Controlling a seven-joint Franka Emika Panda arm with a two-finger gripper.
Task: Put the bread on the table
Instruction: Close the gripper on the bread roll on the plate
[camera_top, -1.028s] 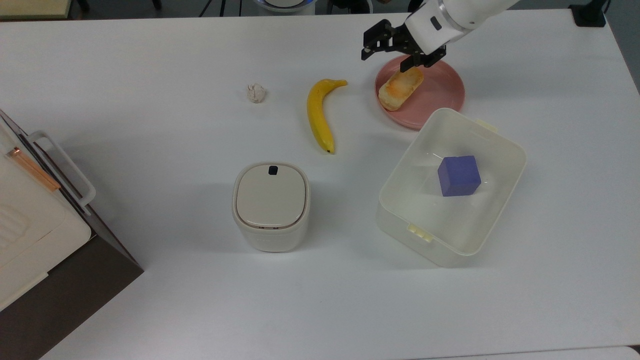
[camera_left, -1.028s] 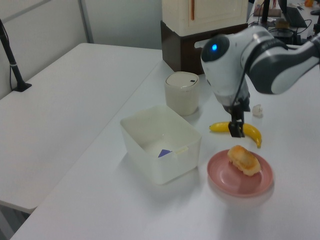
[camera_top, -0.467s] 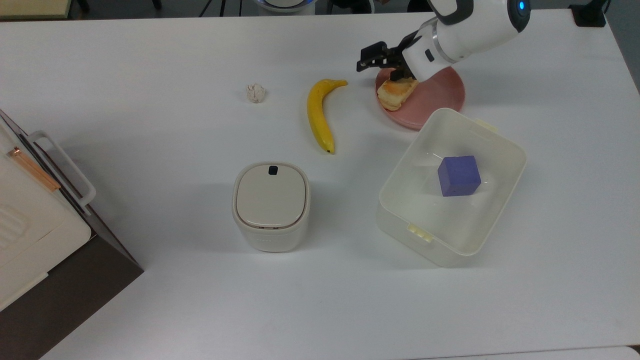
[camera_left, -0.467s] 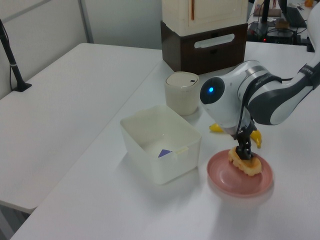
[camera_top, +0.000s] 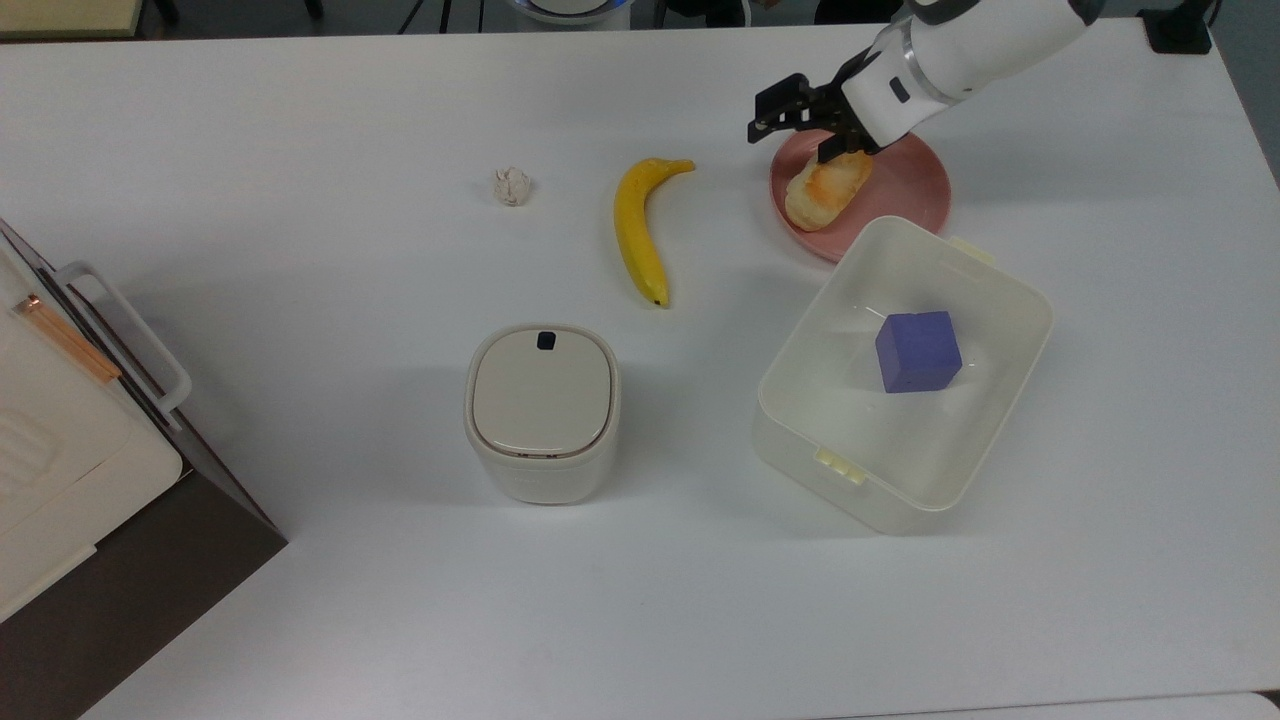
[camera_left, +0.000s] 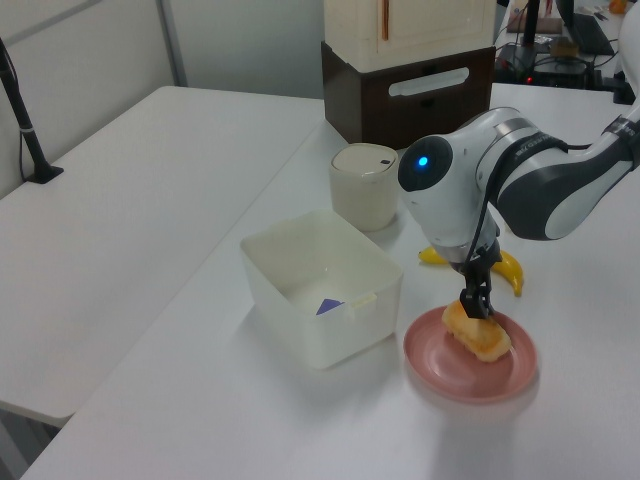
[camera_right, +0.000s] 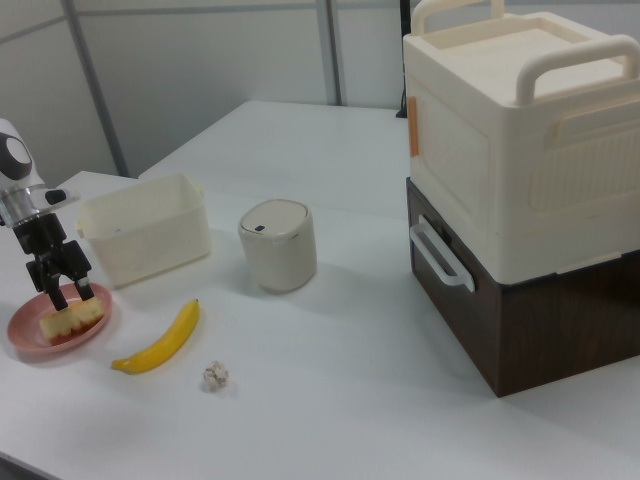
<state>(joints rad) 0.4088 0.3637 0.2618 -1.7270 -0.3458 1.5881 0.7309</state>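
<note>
1. Bread (camera_top: 826, 188) is found on the round pink plate (camera_top: 905, 190), toward the top view's left part of it, with its toasted top upward.
2. The gripper (camera_top: 812, 128) is placed at the far end of the roll. In the right view (camera_right: 62, 290) its two fingers are seen on either side of the bread, but it is still open and has not yet closed on it.
3. For a good lift, the roll should be raised straight up until the plate's rim is cleared, so that the plate is not dragged.
4. A bare part of the table (camera_top: 300, 120) should be chosen for the release, away from the banana (camera_top: 640, 225) and the translucent bin (camera_top: 1010, 330) beside the plate.
5. If it is held near one end, the roll may tilt; a slow, low placing is advised.
</note>
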